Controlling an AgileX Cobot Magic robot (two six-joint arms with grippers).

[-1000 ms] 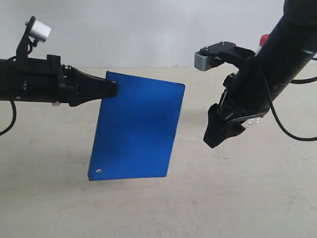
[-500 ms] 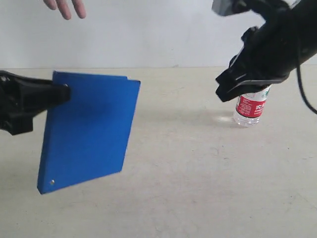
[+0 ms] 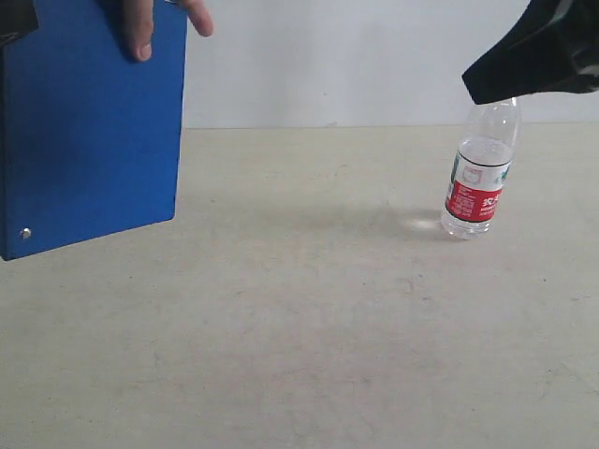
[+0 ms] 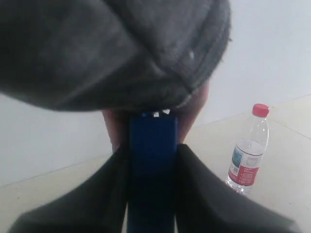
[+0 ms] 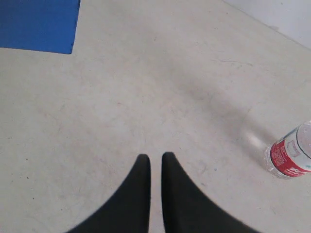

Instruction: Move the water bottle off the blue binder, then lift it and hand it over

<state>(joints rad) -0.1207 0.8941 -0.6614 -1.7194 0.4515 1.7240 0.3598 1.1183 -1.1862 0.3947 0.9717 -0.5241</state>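
The blue binder [image 3: 89, 131] hangs upright in the air at the far left, one silver rivet near its lower corner. My left gripper [image 4: 151, 150] is shut on the binder's edge [image 4: 151, 184]. A person's hand [image 3: 140, 28] grips the binder's top edge. The water bottle [image 3: 479, 178] stands upright on the table at the right, apart from the binder, with its red cap [image 4: 261, 109] on. My right gripper [image 3: 487, 79] hovers above the bottle without touching it. In the right wrist view, the right gripper [image 5: 155, 156] is shut with nothing in it, and the bottle [image 5: 290, 156] stands off to one side.
A pale beige table [image 3: 309, 327] stretches in front of a white wall [image 3: 328, 56]. The person's dark grey sleeve [image 4: 112, 48] fills much of the left wrist view. The binder's corner [image 5: 39, 22] shows at the edge of the right wrist view.
The binder and my left gripper moved left and upward. The person's hand came down and took hold of the binder's top edge. My right gripper rose up and to the right, uncovering the bottle.
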